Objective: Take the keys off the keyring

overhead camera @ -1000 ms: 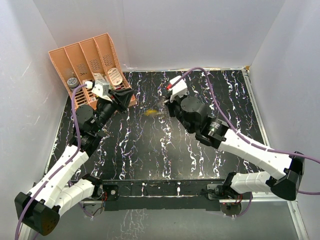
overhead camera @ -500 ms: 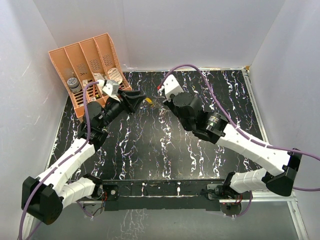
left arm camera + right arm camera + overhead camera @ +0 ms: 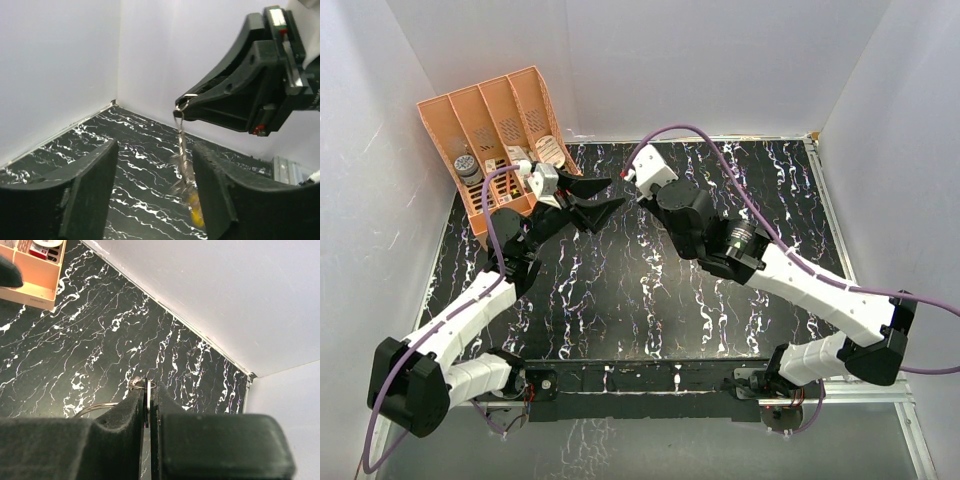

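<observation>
Hanging from the keyring [image 3: 182, 105], the keys [image 3: 189, 186] show blurred above the bench [image 3: 135, 165] in the left wrist view only; right fingers [image 3: 225, 90] clamp the ring, left fingers [image 3: 92, 185] stand apart nearby. The rack [image 3: 485, 115] holds perhaps a jar [image 3: 467, 166], and cards [image 3: 549, 150].

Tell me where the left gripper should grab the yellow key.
Best grip the yellow key by its head, the lowest part, with the left gripper coming in level: it hangs free below the keyring pinched in the right gripper.
</observation>
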